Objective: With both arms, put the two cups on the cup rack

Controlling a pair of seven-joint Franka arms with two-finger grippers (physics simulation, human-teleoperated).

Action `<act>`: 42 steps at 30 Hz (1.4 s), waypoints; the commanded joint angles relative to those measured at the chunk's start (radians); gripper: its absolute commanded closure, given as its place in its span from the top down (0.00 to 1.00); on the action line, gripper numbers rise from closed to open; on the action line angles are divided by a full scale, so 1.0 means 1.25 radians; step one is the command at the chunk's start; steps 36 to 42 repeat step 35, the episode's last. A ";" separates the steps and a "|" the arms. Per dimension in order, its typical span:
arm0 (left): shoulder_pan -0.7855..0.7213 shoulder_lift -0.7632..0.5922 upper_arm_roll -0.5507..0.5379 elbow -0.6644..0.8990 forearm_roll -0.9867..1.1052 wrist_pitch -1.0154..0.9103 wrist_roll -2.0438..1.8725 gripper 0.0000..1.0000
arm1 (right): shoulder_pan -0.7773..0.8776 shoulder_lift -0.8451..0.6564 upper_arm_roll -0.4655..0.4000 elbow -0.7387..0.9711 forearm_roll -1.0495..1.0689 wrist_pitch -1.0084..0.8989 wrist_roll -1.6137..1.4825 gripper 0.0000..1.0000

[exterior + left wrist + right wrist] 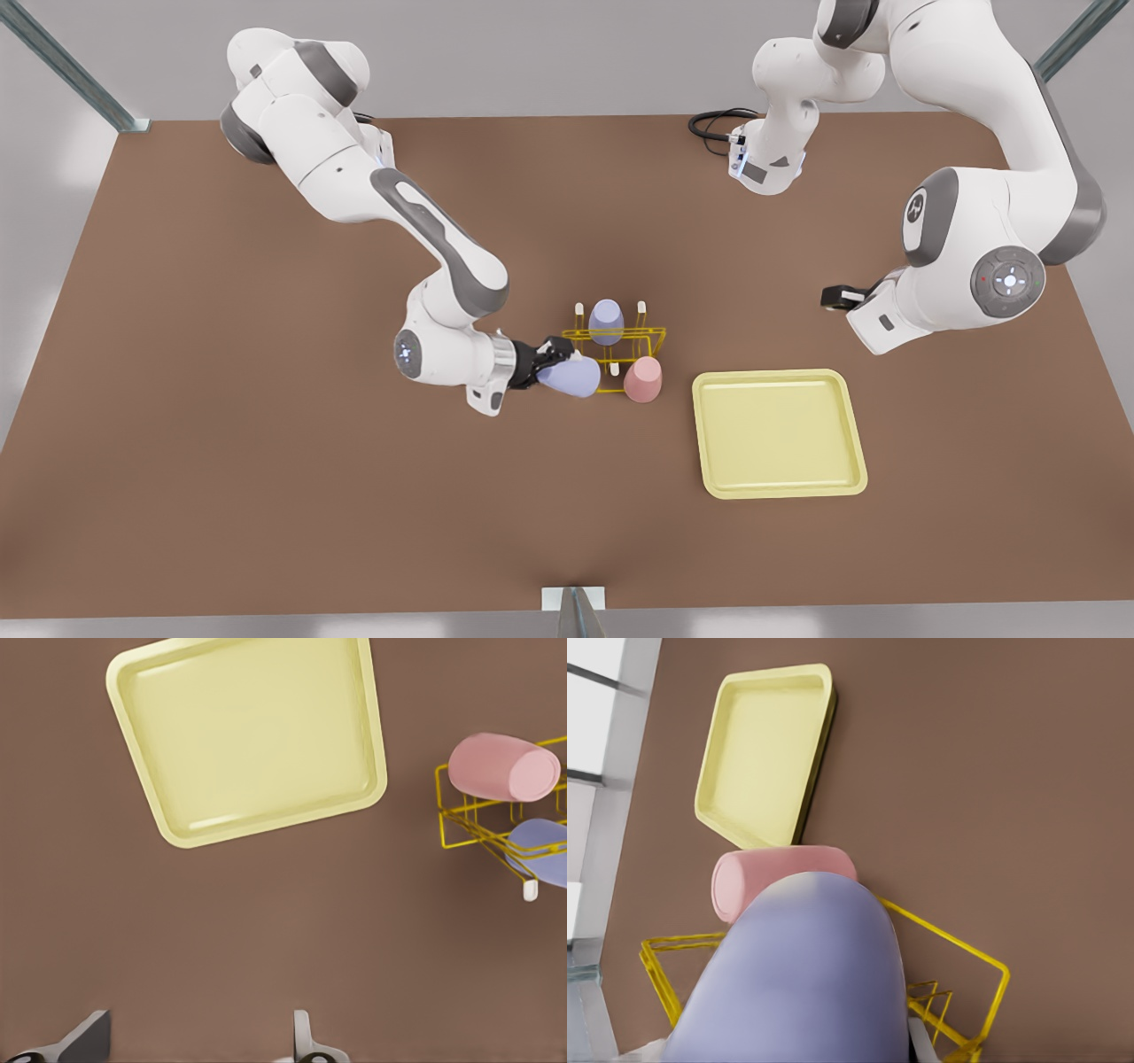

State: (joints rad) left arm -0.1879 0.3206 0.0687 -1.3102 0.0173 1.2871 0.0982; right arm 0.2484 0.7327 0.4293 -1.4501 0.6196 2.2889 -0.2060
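Observation:
My right gripper, on the arm at the front view's left, is shut on a lavender cup that lies tilted at the near left corner of the yellow wire cup rack. That cup looms close in the right wrist view. A pink cup sits on the rack's near right peg. Another lavender cup sits on a far peg. My left gripper hangs open and empty at the front view's right, well away from the rack. Its fingers stand wide apart over bare table.
A pale yellow square tray lies just right of the rack in the front view, below the left arm. A black cable coils at the table's far edge. Brown table spreads wide on the left and near sides.

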 commanded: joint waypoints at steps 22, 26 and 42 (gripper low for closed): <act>0.019 -0.001 -0.002 0.031 0.002 -0.044 0.090 1.00 | -0.031 -0.193 -0.300 0.172 -0.645 -0.658 0.247 1.00; 0.018 0.000 0.000 0.031 0.009 -0.084 0.075 1.00 | -0.210 -0.514 -0.185 -0.007 -0.648 -0.685 0.187 1.00; 0.017 0.000 -0.002 0.031 0.022 -0.107 0.032 1.00 | -0.233 -0.544 -0.188 -0.066 -0.642 -0.689 0.189 1.00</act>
